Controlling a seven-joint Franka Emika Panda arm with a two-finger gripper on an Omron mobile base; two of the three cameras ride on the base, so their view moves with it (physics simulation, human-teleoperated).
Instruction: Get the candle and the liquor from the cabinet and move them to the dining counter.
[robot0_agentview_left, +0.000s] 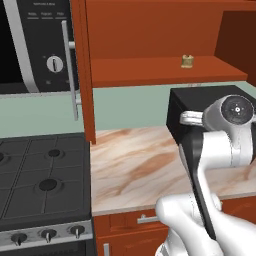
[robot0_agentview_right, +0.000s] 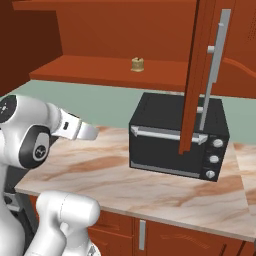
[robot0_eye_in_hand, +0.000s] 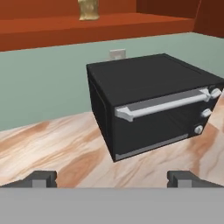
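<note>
Marble-look desk (robot0_agentview_left: 135, 165), beige with brown veins, ran along a pale green wall, above red-brown drawer fronts (robot0_agentview_right: 165, 235). To its left, in the left base view, sat a black gas stove (robot0_agentview_left: 42, 190) with silver knobs, and a black microwave (robot0_agentview_left: 35, 45) hung above that.

On the desk, near the wall, stood a black toaster oven (robot0_agentview_right: 175, 135) with a silver door handle and three knobs at its right end. It sat directly under the cabinet shelf, between the arm and the shelf in the hand view. An outlet plate (robot0_eye_in_hand: 117, 54) showed on the wall just behind it.

The cabinet (robot0_agentview_left: 155, 45) stood open; its red-brown door (robot0_agentview_right: 200, 75) swung out edge-on, its long silver handle crossing in front of the toaster oven in the right base view. On the bare shelf sat the candle (robot0_agentview_right: 137, 64), small, squat and yellowish-gold, alone and well back from the shelf's front edge.

The arm was raised over the desk's near side, elbow bent, the hand (robot0_eye_in_hand: 112, 178) low and level, facing the toaster oven. Its fingers (robot0_eye_in_hand: 41, 178) were spread wide with nothing between them.
</note>
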